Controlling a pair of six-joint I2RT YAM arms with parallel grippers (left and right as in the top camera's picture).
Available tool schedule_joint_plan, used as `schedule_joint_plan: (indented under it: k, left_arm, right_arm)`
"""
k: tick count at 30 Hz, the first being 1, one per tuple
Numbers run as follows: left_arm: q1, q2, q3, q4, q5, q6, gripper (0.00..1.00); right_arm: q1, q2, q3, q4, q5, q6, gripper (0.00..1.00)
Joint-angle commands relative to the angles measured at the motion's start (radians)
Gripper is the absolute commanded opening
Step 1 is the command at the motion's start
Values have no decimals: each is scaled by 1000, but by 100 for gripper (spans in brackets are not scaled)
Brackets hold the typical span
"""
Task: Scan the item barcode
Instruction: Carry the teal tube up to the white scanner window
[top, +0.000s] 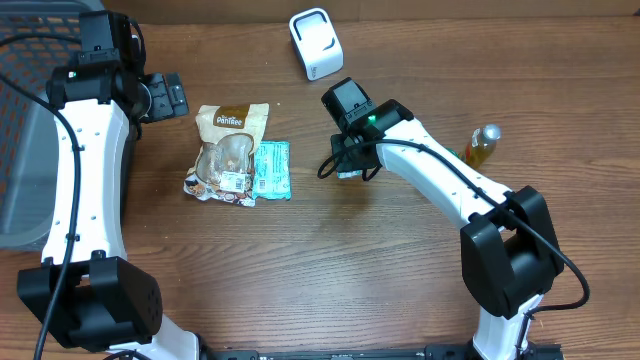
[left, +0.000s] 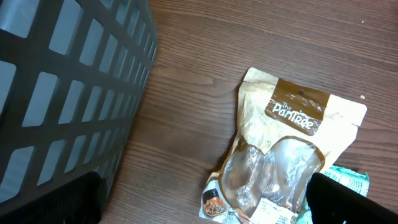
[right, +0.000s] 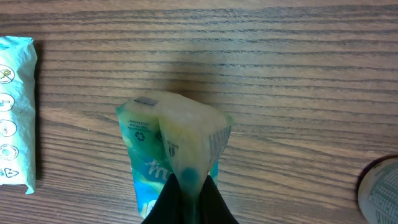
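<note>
Wooden table (top: 330, 260), grey basket (top: 15, 120) left — teal packet (right: 168, 143) held

My jaws pinch shut on a crumpled teal packet (right: 169, 127), held over the wooden desk (right: 298, 68). A second teal packet (right: 15, 112) lies flat at the left edge.

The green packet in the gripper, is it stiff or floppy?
Probably floppy: the packet creases and folds where the right gripper pinches it. Likely light too, since that one small pinch seems enough to hold it. Its shiny wrapper might be a bit slippery.
</note>
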Motion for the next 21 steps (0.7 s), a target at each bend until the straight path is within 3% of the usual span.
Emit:
schedule_joint_plan:
  k: [1,10,16,21]
  left_arm:
    - [8,-2,15,0,-13,4,100]
    - [8,-2,15,0,-13,4,100]
    - [8,-2,15,0,-13,4,100]
    - [8,-2,15,0,-13,4,100]
  right_arm:
    - [4,-36,-2,5,-9,8,4]
    - [2,-36,57,-5,-31,-30,4]
    - [8,-36,339,-168,129,-89,4]
    - [27,-36,469,-150,229,-171,4]
